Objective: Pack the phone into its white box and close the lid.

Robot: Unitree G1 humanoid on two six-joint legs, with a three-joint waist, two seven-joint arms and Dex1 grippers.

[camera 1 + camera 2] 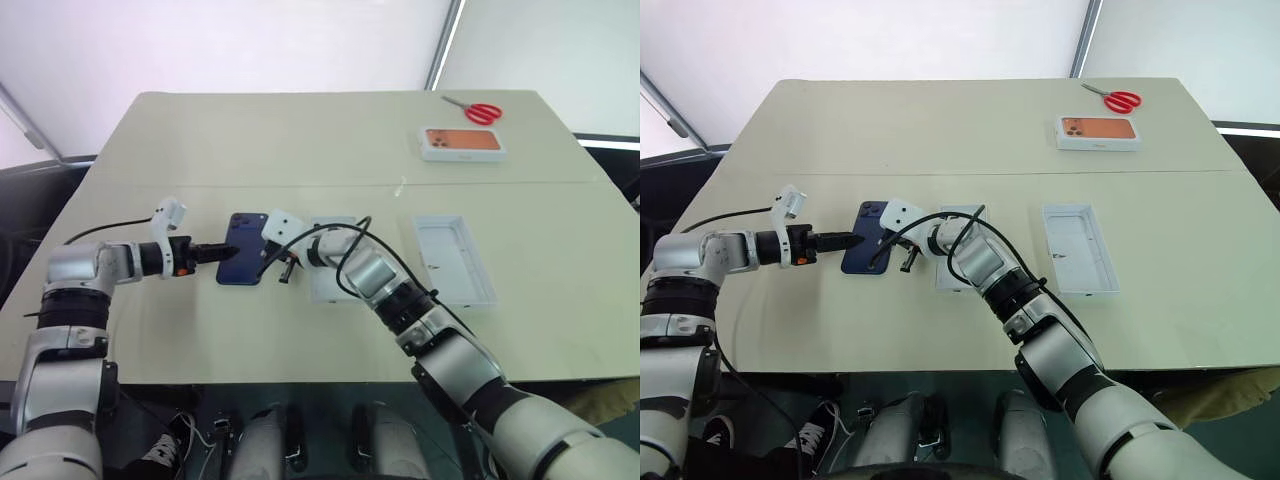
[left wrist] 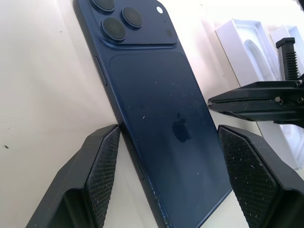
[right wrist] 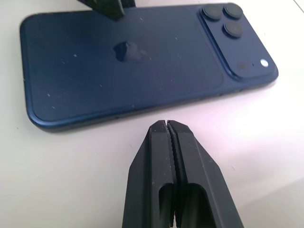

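The slim dark navy-blue phone (image 1: 243, 249) is lying back-up on the beige table (image 1: 300, 140), not yet packed. The left gripper (image 2: 164, 156) is straddling its lower end with fingers spread; the right gripper (image 3: 169, 137), fingers pressed together, is resting beside its long edge. The shallow white cardboard box (image 1: 330, 262) and white lid (image 1: 455, 258) are waiting open nearby.

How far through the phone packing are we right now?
Nothing is packed yet. The phone lies back-up on the table, with the open left gripper straddling its end and the shut right gripper resting beside its long edge. The white box sits behind the right arm, without the phone in it. The lid lies inside-up further right. Still to do: lift the phone, seat it, fit the lid.
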